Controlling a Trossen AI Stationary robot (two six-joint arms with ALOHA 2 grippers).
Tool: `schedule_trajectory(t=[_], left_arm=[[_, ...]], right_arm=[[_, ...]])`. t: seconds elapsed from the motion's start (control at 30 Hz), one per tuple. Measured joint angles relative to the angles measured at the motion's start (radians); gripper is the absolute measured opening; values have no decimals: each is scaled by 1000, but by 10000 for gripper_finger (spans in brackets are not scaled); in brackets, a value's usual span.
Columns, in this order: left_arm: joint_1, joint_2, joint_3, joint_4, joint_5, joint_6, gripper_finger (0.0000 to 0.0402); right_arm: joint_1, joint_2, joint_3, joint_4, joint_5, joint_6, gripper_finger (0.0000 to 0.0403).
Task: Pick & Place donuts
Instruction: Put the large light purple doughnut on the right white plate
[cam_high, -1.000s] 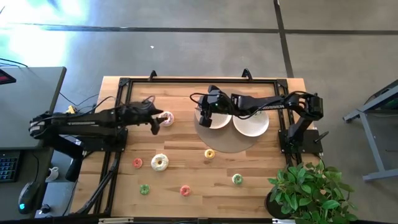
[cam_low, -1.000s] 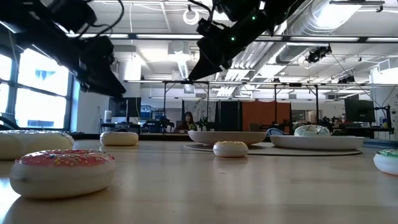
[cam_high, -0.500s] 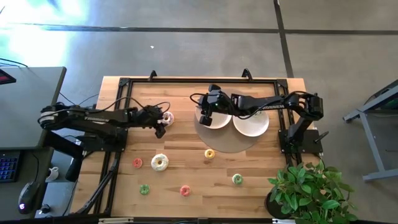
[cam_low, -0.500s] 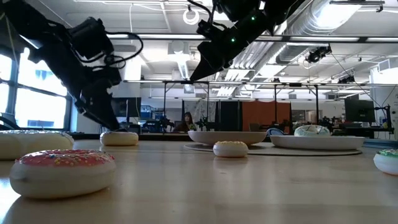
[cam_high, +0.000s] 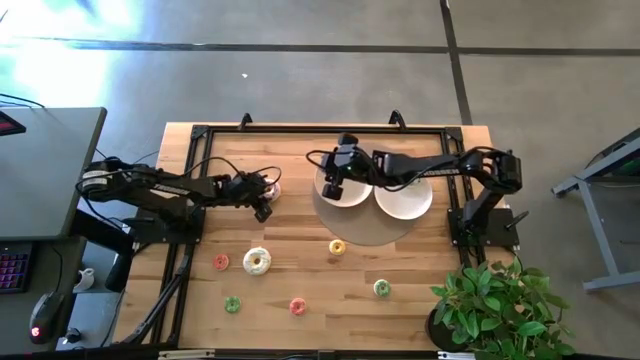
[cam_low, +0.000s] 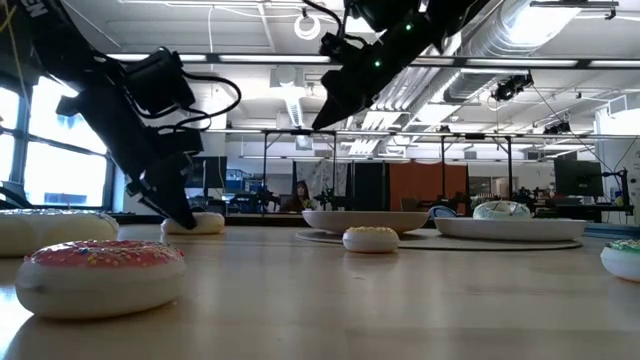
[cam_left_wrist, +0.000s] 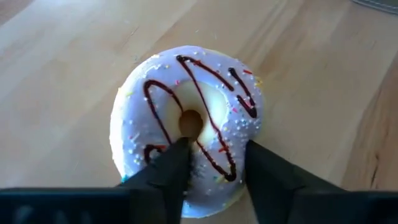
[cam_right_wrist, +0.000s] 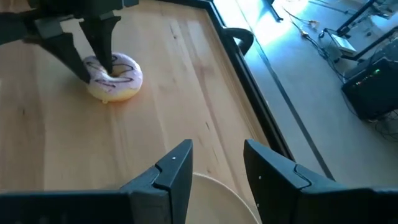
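The nearest donut to my left gripper (cam_high: 264, 194) is a white-iced ring with dark drizzle (cam_left_wrist: 186, 118), lying flat on the wooden table. That gripper is open and lowered over it from above, astride one side of the ring. Other donuts rest flat on the table: yellow (cam_high: 337, 246), a larger white one (cam_high: 257, 261), orange (cam_high: 220, 262), two green ones (cam_high: 232, 304) (cam_high: 381, 288) and red (cam_high: 297, 306). My right gripper (cam_right_wrist: 217, 168) is open and empty, hovering above the left white plate (cam_high: 352, 196). My left gripper comes at the white-iced donut from above, pointing down. One finger (cam_left_wrist: 177, 158) stands in the ring's hole (cam_left_wrist: 189, 123) and the other (cam_left_wrist: 264, 171) outside its rim. I cannot tell whether the pads touch it. The donut lies flat on the table.
Two white plates (cam_high: 403, 200) sit on a round beige mat (cam_high: 365, 232) at the table's far right; something green-white lies on the right plate (cam_low: 500, 210). A dark frame (cam_high: 190, 150) runs along the table's left and far edges. A potted plant (cam_high: 495, 305) stands at the near right corner.
My left gripper has come down from well above the table onto the white-iced donut, ending with its fingers astride the ring. The donut has stayed where it was.
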Motion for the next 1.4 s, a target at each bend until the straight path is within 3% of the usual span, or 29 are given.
schedule_trajectory(t=[0.2,0.27,0.43,0.53,0.67,0.8,1.13,1.3,1.4], left_arm=[[0,-17,-4,37,-6,0,22],[0,-24,20,40,13,-1,11],[0,-25,148,41,148,53,20],[0,-25,248,74,144,-5,20],[0,-5,364,255,83,-31,21],[-35,16,450,451,119,4,21],[-143,108,554,453,115,47,21],[-174,190,554,449,95,34,21],[-168,272,625,401,138,33,21]], right_arm=[[6,-150,0,-178,1,66,140],[5,-211,0,-259,-24,103,140],[6,-330,0,-400,-54,251,140],[14,-377,0,-417,-50,381,140],[14,-417,0,-414,-39,402,140],[9,-429,0,-412,-37,361,140],[9,-430,0,-407,-53,367,140],[9,-430,0,-407,-50,367,140],[9,-430,0,-406,-49,367,140]])
